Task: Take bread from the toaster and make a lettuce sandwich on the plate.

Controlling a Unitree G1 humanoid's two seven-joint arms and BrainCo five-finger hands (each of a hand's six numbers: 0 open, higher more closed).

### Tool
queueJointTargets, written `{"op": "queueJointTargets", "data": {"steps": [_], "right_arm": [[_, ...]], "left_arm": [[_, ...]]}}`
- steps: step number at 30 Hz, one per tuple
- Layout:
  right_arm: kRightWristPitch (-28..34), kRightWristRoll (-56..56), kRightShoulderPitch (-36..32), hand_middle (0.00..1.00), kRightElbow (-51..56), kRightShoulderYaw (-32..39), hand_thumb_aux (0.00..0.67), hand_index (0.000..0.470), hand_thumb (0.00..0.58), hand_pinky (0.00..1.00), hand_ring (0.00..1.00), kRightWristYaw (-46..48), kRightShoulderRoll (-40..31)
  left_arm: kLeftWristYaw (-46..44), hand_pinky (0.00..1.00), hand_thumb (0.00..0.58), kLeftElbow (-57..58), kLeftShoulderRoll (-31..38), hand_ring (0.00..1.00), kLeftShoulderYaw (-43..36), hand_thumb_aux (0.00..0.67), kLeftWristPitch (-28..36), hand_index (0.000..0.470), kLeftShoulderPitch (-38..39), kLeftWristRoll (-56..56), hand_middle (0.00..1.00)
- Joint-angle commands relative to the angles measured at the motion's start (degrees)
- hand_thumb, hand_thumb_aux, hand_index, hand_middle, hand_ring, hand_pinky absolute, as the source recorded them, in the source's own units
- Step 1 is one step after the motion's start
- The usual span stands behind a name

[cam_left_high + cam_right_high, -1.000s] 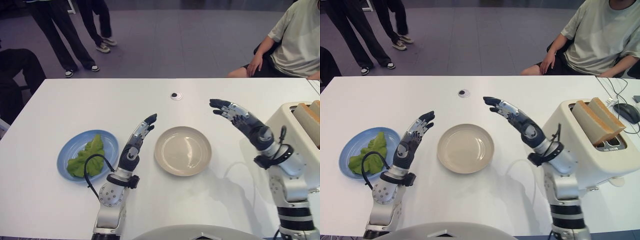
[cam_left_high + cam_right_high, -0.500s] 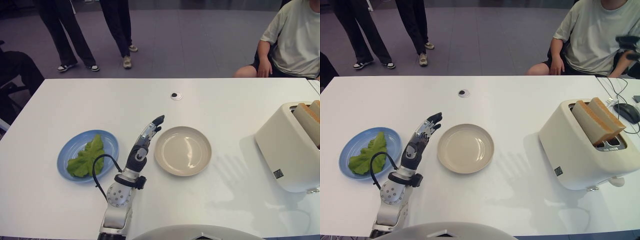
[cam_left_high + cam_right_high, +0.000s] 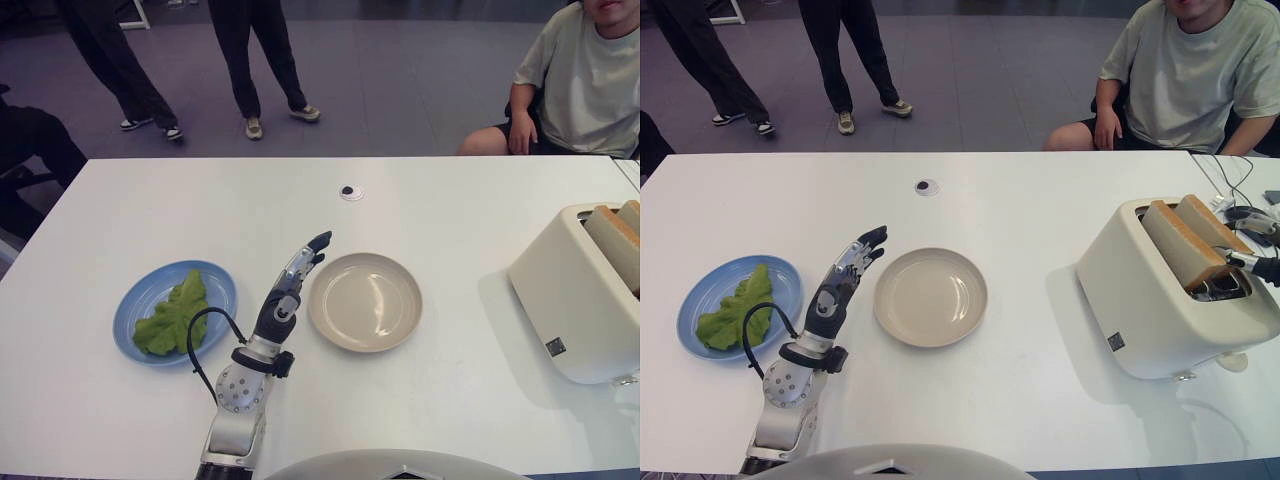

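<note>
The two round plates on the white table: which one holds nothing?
The beige round plate, just right of the left hand, holds nothing; the blue round plate on that hand's left carries a green lettuce leaf.

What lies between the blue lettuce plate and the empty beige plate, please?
The left robot hand, fingers extended, lies between the blue plate and the beige plate; both eye views show it.
</note>
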Motion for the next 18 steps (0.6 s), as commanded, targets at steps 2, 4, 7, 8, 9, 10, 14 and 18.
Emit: {"op": "queueJointTargets", "data": {"steps": [2,4,7,8,9,10,14,18], "right_arm": [[0.0,-0.6,-1.3,0.0,1.9,2.9,0.373,0.262,0.466,0.0,0.0,-0.6,-0.9],[-0.2,0.3,-1.8,0.0,1.3,3.6,0.486,0.341,0.536,0.0,0.0,-0.4,-0.5],[0.3,3.0,-2.2,0.0,-1.1,3.9,0.67,0.47,0.58,0.0,0.0,0.4,0.7],[0.7,4.1,-2.3,0.0,-1.9,3.7,0.67,0.47,0.58,0.0,0.0,0.7,1.1],[1.0,5.0,-2.4,0.0,-2.5,3.5,0.67,0.47,0.58,0.0,0.0,0.8,1.4],[1.8,6.1,-2.7,0.0,-2.9,3.1,0.67,0.47,0.58,0.0,0.0,1.0,1.6],[6.4,11.1,-4.4,0.0,-4.6,0.5,0.67,0.47,0.58,0.0,0.0,1.2,2.2],[13.4,19.9,-8.9,0.0,-9.4,-4.3,0.67,0.47,0.58,0.0,0.0,1.4,2.9]], "left_arm": [[0.2,0.0,0.0,0.4,0.3,0.0,0.4,0.0,0.0,0.0,0.2,-0.1,0.0],[0.2,0.0,0.0,0.5,0.3,0.0,0.5,0.0,-0.1,0.0,0.2,-0.2,0.0],[0.2,0.0,0.0,0.7,0.4,0.0,0.7,0.0,-0.2,0.0,0.0,-0.2,0.0],[0.2,0.0,0.0,0.8,0.4,0.0,0.7,0.0,-0.2,0.0,0.0,-0.2,0.0],[0.2,0.0,0.0,0.8,0.4,0.0,0.7,0.0,-0.2,0.0,0.0,-0.1,0.0],[0.2,0.0,0.0,0.8,0.4,0.0,0.7,0.0,-0.2,0.0,0.0,-0.1,0.0],[0.2,0.0,0.0,0.8,0.4,0.0,0.9,0.0,-0.3,0.0,0.0,-0.1,0.0],[0.3,0.0,0.0,0.8,0.3,0.0,1.1,0.0,-0.4,0.0,0.1,0.0,0.0]]}}
